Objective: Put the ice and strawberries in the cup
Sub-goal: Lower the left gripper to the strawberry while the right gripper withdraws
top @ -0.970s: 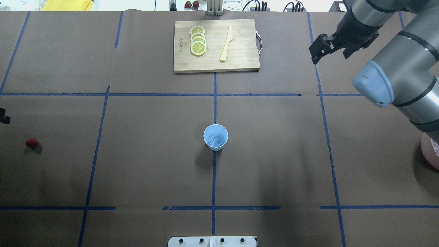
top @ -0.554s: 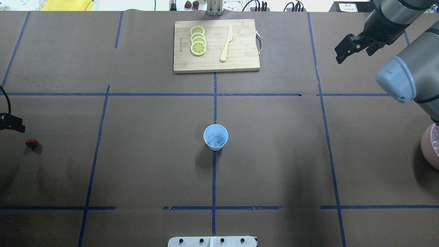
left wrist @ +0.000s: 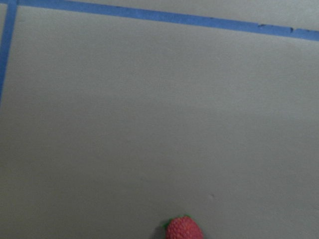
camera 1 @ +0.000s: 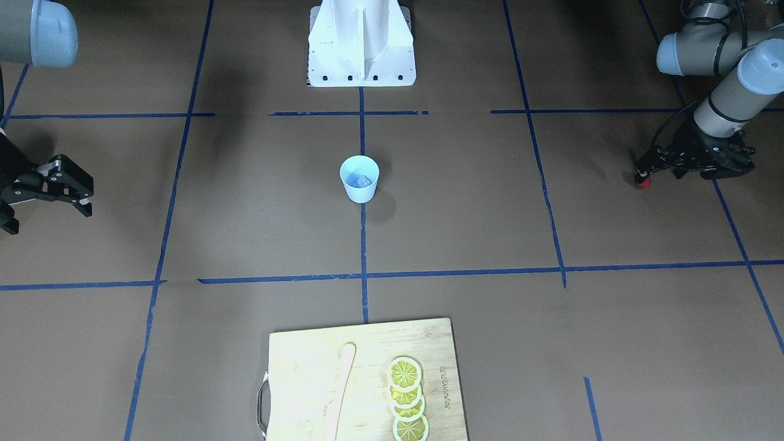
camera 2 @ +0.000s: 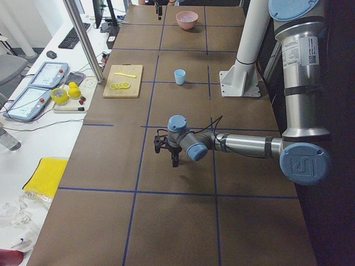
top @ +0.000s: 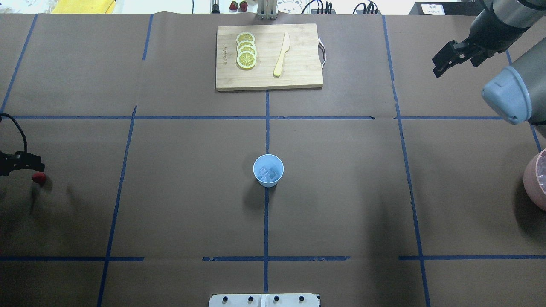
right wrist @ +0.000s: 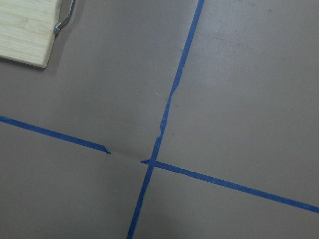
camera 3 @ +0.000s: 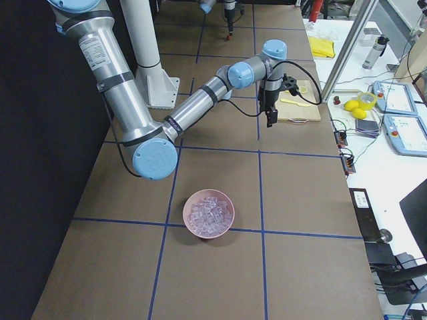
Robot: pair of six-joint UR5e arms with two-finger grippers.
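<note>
The light-blue cup (top: 268,170) stands upright at the table's middle with clear ice cubes (top: 268,173) inside; it also shows in the front view (camera 1: 359,177). The red strawberry (top: 39,178) lies on the table at the far left and at the bottom edge of the left wrist view (left wrist: 184,229). My left gripper (top: 34,165) looks open and empty, low and right beside the berry (camera 1: 641,182). My right gripper (camera 1: 82,197) is open and empty, raised at the far right (top: 441,64).
A wooden cutting board (top: 298,76) at the back centre holds lemon slices (top: 246,51) and a pale knife (top: 281,55). A pink bowl (camera 3: 197,228) of ice cubes stands at the right edge, also in the overhead view (top: 533,187).
My left gripper has come in from the left edge and down to the strawberry. My right arm has drawn back to the right, away from the table's middle.
</note>
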